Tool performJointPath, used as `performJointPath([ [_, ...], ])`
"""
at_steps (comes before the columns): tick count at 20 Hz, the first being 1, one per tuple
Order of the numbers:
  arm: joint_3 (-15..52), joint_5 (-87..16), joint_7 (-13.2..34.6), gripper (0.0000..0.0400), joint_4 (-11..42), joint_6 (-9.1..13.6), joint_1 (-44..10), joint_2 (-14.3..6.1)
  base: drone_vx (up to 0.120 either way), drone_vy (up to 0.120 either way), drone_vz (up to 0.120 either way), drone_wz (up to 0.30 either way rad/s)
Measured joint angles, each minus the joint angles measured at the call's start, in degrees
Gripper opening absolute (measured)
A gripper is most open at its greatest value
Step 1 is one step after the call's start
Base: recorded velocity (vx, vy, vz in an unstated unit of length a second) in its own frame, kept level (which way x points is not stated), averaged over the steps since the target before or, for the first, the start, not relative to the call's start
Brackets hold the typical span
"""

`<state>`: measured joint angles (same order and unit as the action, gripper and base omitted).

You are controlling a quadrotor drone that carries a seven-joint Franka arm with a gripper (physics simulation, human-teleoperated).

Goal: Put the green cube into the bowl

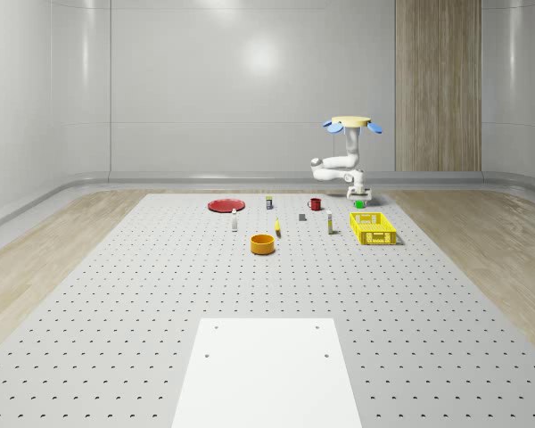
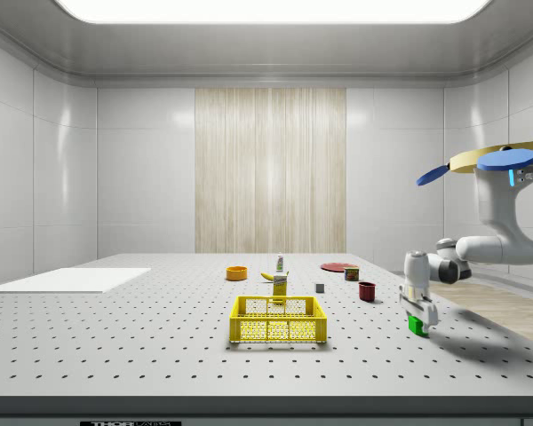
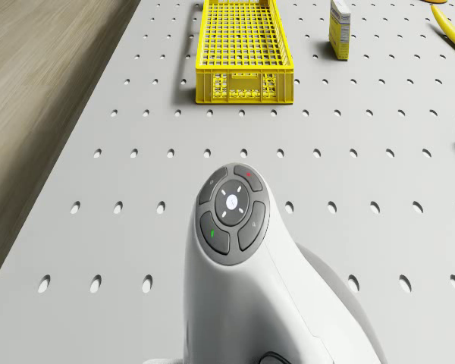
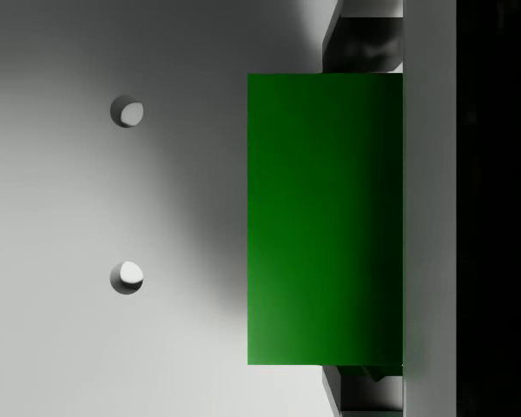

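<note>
The green cube (image 1: 359,204) (image 2: 417,326) sits low at the table, at the far right of the whole-scene view, behind the yellow basket. My gripper (image 1: 359,197) (image 2: 417,316) points down over it. In the wrist view the cube (image 4: 326,217) lies between the fingers (image 4: 365,43), which press its two opposite sides: the gripper (image 4: 365,217) is shut on it. The drone (image 1: 350,123) (image 2: 502,160) hovers above this spot, its arm (image 3: 235,220) bent downward. The orange bowl (image 1: 263,243) (image 2: 236,272) stands near the table's middle, well apart from the cube.
A yellow basket (image 1: 373,227) (image 2: 278,319) (image 3: 243,53) stands between cube and bowl side. A red mug (image 1: 315,204) (image 2: 367,291), a red plate (image 1: 225,205), a banana (image 1: 277,228) (image 3: 451,26) and a small box (image 3: 339,29) are scattered nearby. A white sheet (image 1: 267,370) lies at the front.
</note>
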<state>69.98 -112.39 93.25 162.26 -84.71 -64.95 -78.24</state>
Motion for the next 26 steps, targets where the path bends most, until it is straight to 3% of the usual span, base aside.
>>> performJointPath([
  [4,-0.02,0.05,0.11,0.0310,-0.44,-0.52,-0.51,-0.36,0.000,0.000,0.000,0.000],
  [8,0.02,0.19,0.23,0.0272,-0.64,-0.96,-0.81,-0.76,0.000,0.000,0.000,0.000],
  [15,1.22,1.51,0.56,0.0254,-0.49,-1.14,-1.12,-1.37,0.000,0.000,0.000,0.000],
  [19,4.11,4.35,0.95,0.0252,0.13,-0.31,-1.25,-1.58,0.000,0.000,0.100,0.000],
  [26,7.57,7.90,1.38,0.0250,0.63,0.11,-1.61,-2.31,0.000,-0.120,0.120,0.000],
])
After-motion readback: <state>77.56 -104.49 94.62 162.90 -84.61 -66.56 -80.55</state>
